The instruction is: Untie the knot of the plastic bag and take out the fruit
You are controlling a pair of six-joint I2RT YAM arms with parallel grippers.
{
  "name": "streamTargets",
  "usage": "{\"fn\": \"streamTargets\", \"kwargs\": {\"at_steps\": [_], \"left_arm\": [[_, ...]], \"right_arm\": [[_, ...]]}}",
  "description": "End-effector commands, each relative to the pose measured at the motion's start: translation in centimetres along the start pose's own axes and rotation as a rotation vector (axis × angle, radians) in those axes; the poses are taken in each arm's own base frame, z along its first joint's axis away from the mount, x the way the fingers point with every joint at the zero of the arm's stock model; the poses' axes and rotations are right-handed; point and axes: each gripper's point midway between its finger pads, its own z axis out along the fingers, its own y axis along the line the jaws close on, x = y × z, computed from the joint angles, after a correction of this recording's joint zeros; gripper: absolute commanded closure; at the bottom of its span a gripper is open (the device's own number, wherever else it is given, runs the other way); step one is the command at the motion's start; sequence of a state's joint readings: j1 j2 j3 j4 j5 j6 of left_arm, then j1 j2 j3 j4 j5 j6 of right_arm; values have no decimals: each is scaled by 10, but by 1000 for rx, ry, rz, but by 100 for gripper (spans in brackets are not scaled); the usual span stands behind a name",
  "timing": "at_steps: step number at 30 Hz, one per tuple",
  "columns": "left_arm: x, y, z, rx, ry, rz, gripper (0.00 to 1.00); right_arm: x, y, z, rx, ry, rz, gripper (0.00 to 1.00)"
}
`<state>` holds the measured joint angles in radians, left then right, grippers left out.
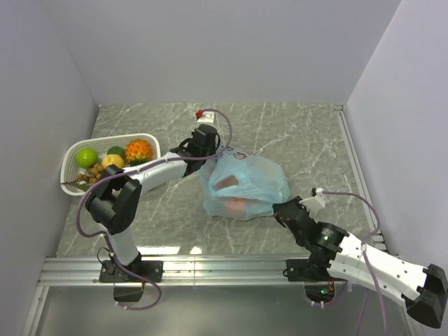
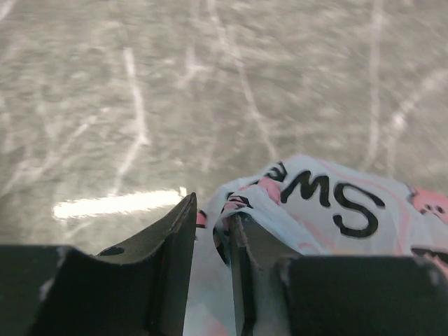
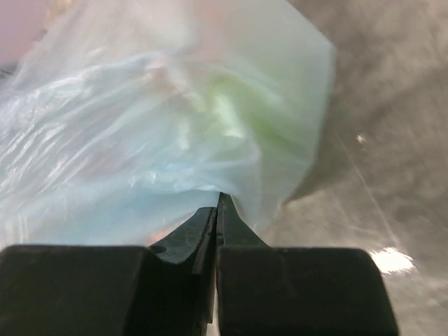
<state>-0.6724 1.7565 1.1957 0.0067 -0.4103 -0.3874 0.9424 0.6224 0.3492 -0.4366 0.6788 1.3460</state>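
Judged at the untying step, rounded orange-red toy fruit (image 1: pixel 238 205) not yet out, glimpsed through the film. Thin, crinkly, pale blue see-through plastic bag (image 1: pixel 245 183), well right of the white slotted plastic basket (image 1: pixel 68 162), held at one end. Part open by a lettered fold at the basket-facing end, the left gripper (image 2: pixel 211 210); pressed together on smooth film at the opposite end, the right gripper (image 3: pixel 218 203). No knot made out. Called next for finding it and working it loose.

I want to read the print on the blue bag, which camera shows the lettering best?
Left wrist: the dark lettering sits close and sharp, though upside down. Top external shows it only as tiny marks; right wrist shows just plain plastic bag.
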Motion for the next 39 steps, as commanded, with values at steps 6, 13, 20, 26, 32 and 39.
{"fn": "streamTargets", "kwargs": {"at_steps": [6,13,20,26,32,39], "left_arm": [[-49,-11,-15,79,-57,-105,52],[-61,-23,-70,227,-67,-169,19],[-51,-31,-108,298,-33,-145,14],[-46,-45,-123,375,-5,-141,14],[-45,-64,-132,449,21,-147,15],[-48,-72,-145,493,54,-214,15]], "right_arm": [[15,10,-15,-96,125,-165,77],[-20,74,-48,-245,110,-447,31],[-62,110,-64,-301,-2,-787,30],[-72,132,-52,-286,-68,-931,30],[-50,149,-53,-423,-8,-1025,30],[-45,158,-71,-602,-34,-1129,29]]}}
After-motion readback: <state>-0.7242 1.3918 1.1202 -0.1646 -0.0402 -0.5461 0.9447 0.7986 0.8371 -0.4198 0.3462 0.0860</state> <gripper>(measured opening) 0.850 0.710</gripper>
